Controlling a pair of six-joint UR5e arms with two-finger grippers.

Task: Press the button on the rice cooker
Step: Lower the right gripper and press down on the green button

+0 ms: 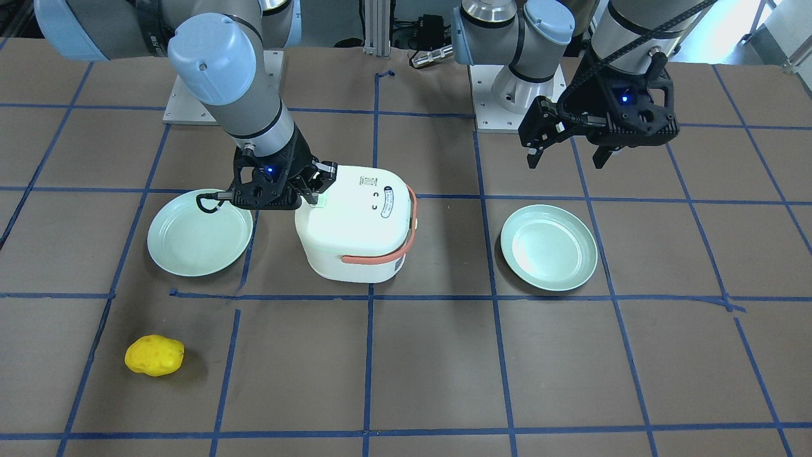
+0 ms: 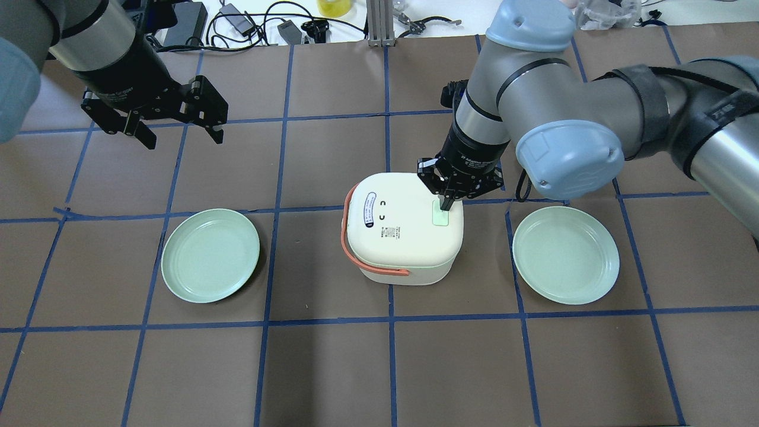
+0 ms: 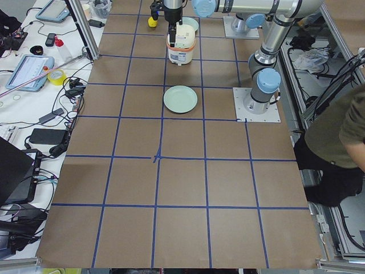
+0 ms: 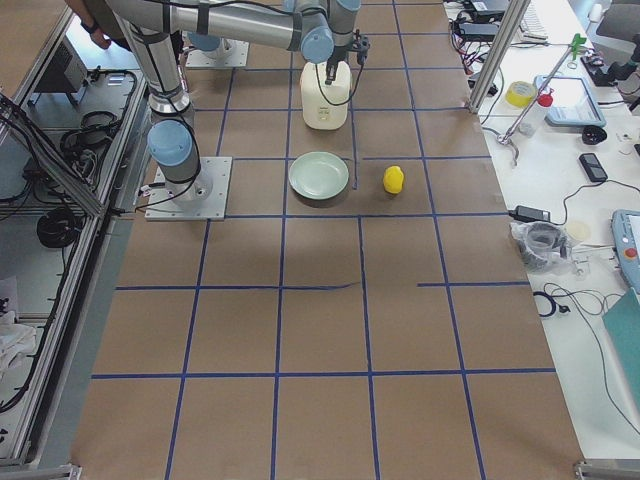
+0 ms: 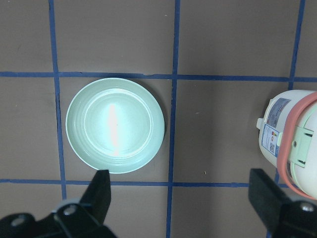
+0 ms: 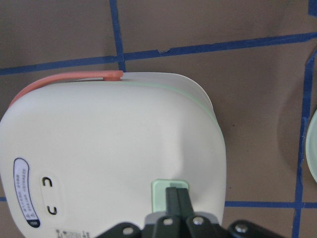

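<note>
The white rice cooker (image 2: 403, 231) with its salmon-orange handle (image 2: 356, 249) stands closed at the table's middle; it also shows in the front view (image 1: 358, 222) and the right wrist view (image 6: 109, 153). Its pale mint-green button (image 6: 161, 188) sits at the lid's edge, also seen from overhead (image 2: 440, 218). My right gripper (image 2: 446, 206) is shut, its fingertips (image 6: 177, 194) together and resting on the button. My left gripper (image 2: 181, 139) is open and empty, hovering high over the table's left side, apart from the cooker.
Two round pale green plates lie either side of the cooker (image 2: 210, 255) (image 2: 565, 254). A yellow potato-like object (image 1: 154, 355) lies toward the table's far side. Cables and devices sit beyond the table's far edge (image 2: 261, 24).
</note>
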